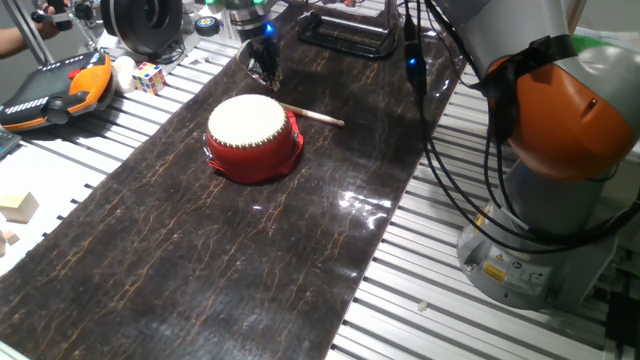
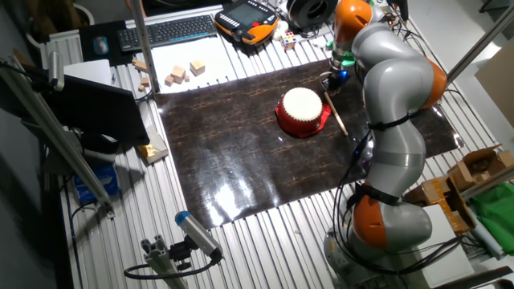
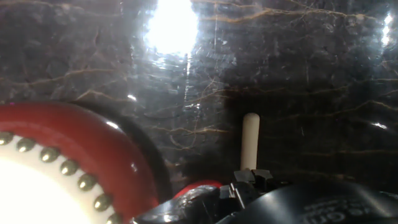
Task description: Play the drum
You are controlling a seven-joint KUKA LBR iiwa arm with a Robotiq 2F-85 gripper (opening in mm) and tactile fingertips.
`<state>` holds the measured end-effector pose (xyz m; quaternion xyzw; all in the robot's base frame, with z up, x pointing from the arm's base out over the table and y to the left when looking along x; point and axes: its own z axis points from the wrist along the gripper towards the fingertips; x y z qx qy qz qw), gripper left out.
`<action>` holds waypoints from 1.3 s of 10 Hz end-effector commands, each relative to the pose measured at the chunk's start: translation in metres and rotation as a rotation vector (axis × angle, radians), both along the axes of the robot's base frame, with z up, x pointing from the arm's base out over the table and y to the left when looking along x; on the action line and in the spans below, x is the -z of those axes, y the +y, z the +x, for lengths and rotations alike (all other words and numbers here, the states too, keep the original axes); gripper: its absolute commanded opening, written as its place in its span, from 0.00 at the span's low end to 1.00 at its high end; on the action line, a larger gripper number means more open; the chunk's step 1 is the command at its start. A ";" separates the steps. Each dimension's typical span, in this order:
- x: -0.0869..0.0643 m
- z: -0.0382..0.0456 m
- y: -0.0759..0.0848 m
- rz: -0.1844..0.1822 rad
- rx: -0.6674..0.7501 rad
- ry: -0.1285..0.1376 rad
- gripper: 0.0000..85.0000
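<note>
The drum has a red body and a cream-white skin and stands on the dark mat; it also shows in the other fixed view and at the lower left of the hand view. A thin pale stick lies flat on the mat beside the drum, on the arm's side. My gripper hangs just behind the drum, close over the stick's near end. In the hand view the stick runs away from my dark fingertips, which hide its near end. I cannot tell whether the jaws touch it.
The dark mat covers the slatted table. A teach pendant, a small cube and wooden blocks lie off the mat at the left. A black tray sits on the mat's far end. The arm's base and cables stand at the right.
</note>
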<state>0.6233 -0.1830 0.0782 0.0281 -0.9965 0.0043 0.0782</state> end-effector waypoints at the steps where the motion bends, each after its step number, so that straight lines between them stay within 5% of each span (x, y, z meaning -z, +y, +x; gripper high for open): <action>1: 0.002 0.0004 0.000 -0.003 0.003 0.000 0.17; 5: 0.011 0.0005 -0.002 -0.004 0.008 0.024 0.36; 13: 0.035 -0.0021 -0.009 0.026 0.002 0.038 0.39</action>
